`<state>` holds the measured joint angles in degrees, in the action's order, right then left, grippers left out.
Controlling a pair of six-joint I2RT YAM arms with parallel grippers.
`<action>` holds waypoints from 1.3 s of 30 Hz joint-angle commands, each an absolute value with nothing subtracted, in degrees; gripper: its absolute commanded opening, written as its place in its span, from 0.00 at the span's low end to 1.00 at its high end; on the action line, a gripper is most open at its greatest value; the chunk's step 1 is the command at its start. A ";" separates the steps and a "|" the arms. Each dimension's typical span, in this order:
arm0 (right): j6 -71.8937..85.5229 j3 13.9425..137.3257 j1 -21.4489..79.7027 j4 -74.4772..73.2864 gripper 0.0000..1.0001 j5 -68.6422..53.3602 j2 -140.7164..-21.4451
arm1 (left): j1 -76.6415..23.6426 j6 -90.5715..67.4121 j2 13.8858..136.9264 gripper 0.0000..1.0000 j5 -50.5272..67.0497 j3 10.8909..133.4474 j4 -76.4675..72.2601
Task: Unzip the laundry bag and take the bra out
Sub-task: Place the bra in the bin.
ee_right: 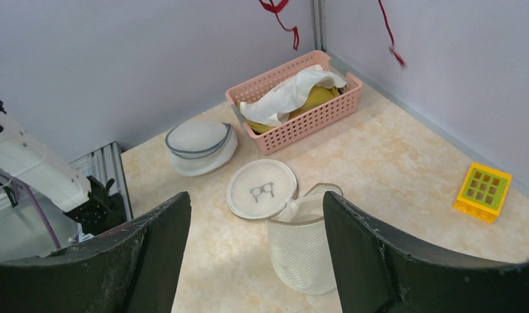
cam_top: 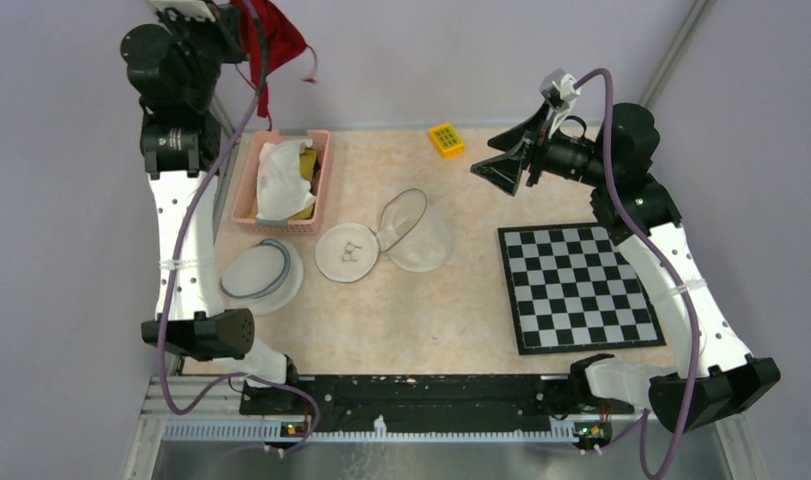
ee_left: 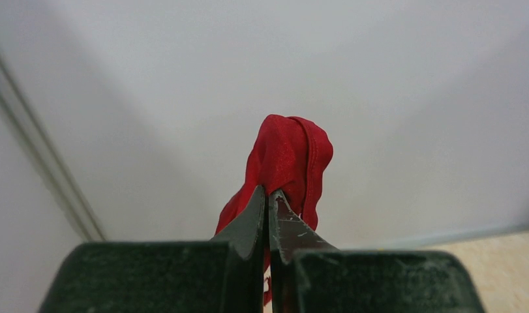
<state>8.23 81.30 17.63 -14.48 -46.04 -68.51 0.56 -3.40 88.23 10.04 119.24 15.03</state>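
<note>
Top external view shows the bag (cam_top: pixel 417 236) lying open on the tabletop (cam_top: pixel 431 320) and the left fingers (ee_left: pixel 252 218) pinched on the red bra (cam_top: pixel 273 40) high above the basket (cam_top: pixel 281 185), right fingers (ee_right: pixel 157 248) wide and empty, so the task looks all but done.
</note>
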 commanded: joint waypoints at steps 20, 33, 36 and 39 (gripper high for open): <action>7.82 78.70 18.07 -12.24 0.73 -46.47 -66.93 | 15.87 -6.67 84.28 0.00 14.25 113.51 4.08; 8.97 77.73 18.04 -11.14 0.73 -46.41 -66.81 | 16.25 -2.36 82.79 0.00 20.86 108.25 8.51; 8.72 77.83 18.02 -11.48 0.73 -46.48 -66.79 | 16.26 -0.73 82.95 0.00 22.60 106.43 9.46; 8.48 78.08 18.06 -11.81 0.73 -46.57 -66.79 | 16.31 -0.53 83.09 0.00 22.57 106.08 10.03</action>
